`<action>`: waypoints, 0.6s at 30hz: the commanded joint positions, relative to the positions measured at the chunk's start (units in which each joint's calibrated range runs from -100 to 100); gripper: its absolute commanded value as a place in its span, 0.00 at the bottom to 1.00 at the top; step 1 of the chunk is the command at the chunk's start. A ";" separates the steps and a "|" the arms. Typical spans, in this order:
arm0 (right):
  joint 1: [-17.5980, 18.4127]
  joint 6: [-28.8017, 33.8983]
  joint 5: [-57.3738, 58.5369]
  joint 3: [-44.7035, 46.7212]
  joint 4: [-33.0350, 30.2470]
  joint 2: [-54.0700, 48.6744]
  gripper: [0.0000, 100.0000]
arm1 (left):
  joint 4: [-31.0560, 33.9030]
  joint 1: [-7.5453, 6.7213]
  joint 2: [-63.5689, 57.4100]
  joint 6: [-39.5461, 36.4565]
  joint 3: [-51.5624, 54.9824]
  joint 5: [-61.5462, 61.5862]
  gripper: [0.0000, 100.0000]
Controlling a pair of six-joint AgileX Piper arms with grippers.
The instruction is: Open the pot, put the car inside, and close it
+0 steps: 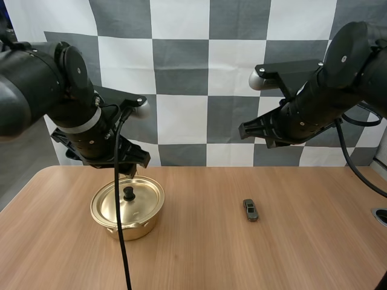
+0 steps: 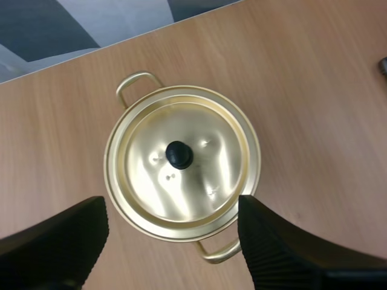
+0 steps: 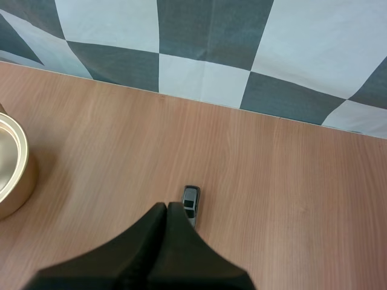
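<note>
Lifting the lid point(image 2: 208, 175) is the step in hand. The pot point(image 1: 151, 217) stands closed on the table point(image 1: 193, 260), toward my left side, with its lid seated inside the rim and the black knob point(image 2: 179, 154) upright at the centre. The left gripper point(image 2: 172, 205) hangs above the pot, its fingers spread wide and holding nothing; the knob lies a little ahead of the fingertips rather than squarely between them.

Centre the gripper over the knob first. Descend straight down until the fingertips flank the knob, then close firmly. Raise the lid vertically so that it clears the rim without dragging the pot, which looks light and may slide. Set the lid on bare table, away from the car point(image 1: 250, 209).

The car rests on its wheels, well apart from the pot, on the pot's right. The right gripper point(image 3: 166, 208) hovers near the car, fingers pressed together on nothing; it must open before descending, with the fingers across the car's narrow sides
</note>
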 commanded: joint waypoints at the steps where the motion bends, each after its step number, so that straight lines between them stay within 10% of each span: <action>1: -0.06 -0.06 0.04 0.04 -0.42 0.00 0.00 | -6.28 0.01 -0.01 -0.29 -0.01 -4.13 1.00; 18: -0.06 -0.06 0.04 0.04 -0.80 0.00 0.00 | -5.98 0.01 9.90 -0.29 5.69 -7.59 1.00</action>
